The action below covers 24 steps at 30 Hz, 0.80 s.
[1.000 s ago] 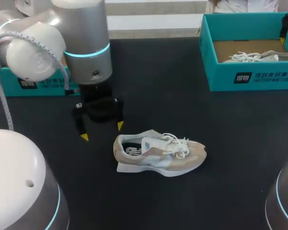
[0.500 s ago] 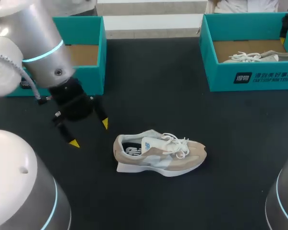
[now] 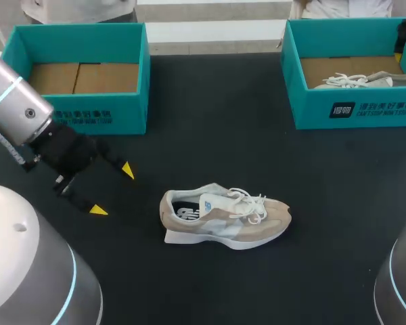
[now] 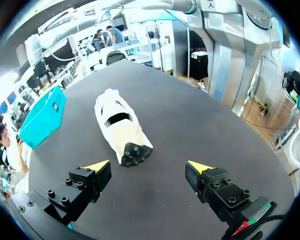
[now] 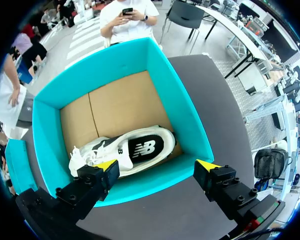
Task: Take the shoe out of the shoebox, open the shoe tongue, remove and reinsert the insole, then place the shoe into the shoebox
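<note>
My left hand [image 3: 112,190] hangs released over the desk [image 3: 223,122], its fingers spread wide, near the heel end of the beige shoe [image 3: 223,220]. The shoe stands on its sole mid-desk, well apart from the left shoebox [image 3: 81,115]. My right hand [image 5: 158,165] is also released, above the right shoebox [image 5: 190,130], where a white shoe [image 5: 125,150] lies on the cardboard bottom.

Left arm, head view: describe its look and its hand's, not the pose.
The left arm is a silver-grey cylinder with a glowing cyan ring and a pale cable at its wrist. Its hand is black, with two fingers ending in bright yellow wedge tips; the wrist view shows bolt holes in them.
</note>
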{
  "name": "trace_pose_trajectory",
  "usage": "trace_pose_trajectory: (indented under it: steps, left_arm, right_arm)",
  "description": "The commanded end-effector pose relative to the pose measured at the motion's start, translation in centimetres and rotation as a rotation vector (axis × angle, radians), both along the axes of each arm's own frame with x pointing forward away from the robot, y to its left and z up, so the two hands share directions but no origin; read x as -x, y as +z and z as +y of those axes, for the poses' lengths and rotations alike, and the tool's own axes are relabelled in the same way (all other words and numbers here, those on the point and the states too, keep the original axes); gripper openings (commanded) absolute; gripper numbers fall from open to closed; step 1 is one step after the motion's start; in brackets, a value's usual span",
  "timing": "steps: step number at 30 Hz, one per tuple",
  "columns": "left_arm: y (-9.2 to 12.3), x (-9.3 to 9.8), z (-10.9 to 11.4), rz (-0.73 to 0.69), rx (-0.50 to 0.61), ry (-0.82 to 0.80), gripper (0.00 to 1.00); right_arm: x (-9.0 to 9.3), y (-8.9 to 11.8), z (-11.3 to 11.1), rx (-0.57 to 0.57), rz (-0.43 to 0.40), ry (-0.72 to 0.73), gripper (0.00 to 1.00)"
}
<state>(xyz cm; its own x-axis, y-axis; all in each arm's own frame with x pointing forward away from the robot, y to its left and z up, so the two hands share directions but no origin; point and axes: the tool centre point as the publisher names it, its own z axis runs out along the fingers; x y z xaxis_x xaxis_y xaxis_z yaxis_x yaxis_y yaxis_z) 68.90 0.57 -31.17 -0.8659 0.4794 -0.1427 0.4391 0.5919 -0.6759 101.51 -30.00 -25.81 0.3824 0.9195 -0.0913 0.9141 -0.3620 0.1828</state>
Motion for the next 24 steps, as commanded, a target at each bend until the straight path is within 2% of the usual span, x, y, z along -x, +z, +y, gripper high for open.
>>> trace_pose_trajectory:
  steps: [1,5,15,24]
  left_arm:
    - [-0.7,0.1,0.7,-0.034,0.209,0.230,1.00]
    - [-1.1,-0.1,1.2,0.014,0.275,0.291,1.00]
    - [-4.0,0.3,2.4,0.119,0.356,0.403,1.00]
    - [-6.1,0.7,2.8,0.221,0.441,0.421,1.00]
  right_arm:
    - [0.0,0.0,0.0,-0.001,0.000,-0.001,1.00]
    - [0.0,0.0,0.0,-0.001,0.000,-0.001,1.00]
    - [0.0,0.0,0.0,-0.001,0.000,-0.001,1.00]
    - [0.0,0.0,0.0,-0.001,0.000,-0.001,1.00]
